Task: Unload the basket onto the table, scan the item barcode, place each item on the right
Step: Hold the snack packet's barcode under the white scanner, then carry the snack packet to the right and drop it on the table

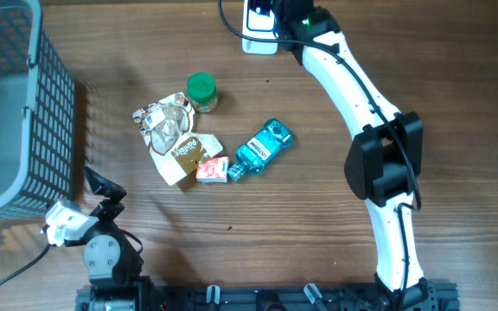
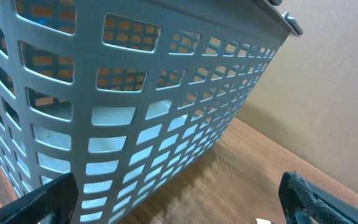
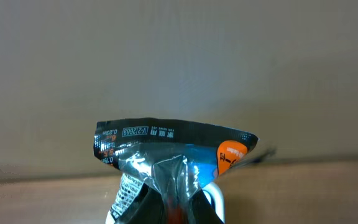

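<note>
Counted in view: grey basket (image 1: 7, 104) 1 | green-capped jar (image 1: 202, 91) 1 | blue bottle (image 1: 262, 149) 1 | crumpled clear wrapper (image 1: 164, 123) 1 | tan pouch (image 1: 184, 155) 1 | red-and-white box (image 1: 212, 170) 1 | foil packet (image 3: 160, 158) 1 | white device (image 1: 256, 30) 1 | arms 2: left arm (image 1: 102, 250), right arm (image 1: 353, 86)

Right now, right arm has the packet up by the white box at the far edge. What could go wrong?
1. The right gripper pinches the packet by crinkled film low down; it could slip or fold.
2. No barcode shows in the wrist view and the film is glossy, so the white box may misread.
3. The open left gripper sits near the basket wall; a move could snag.
</note>
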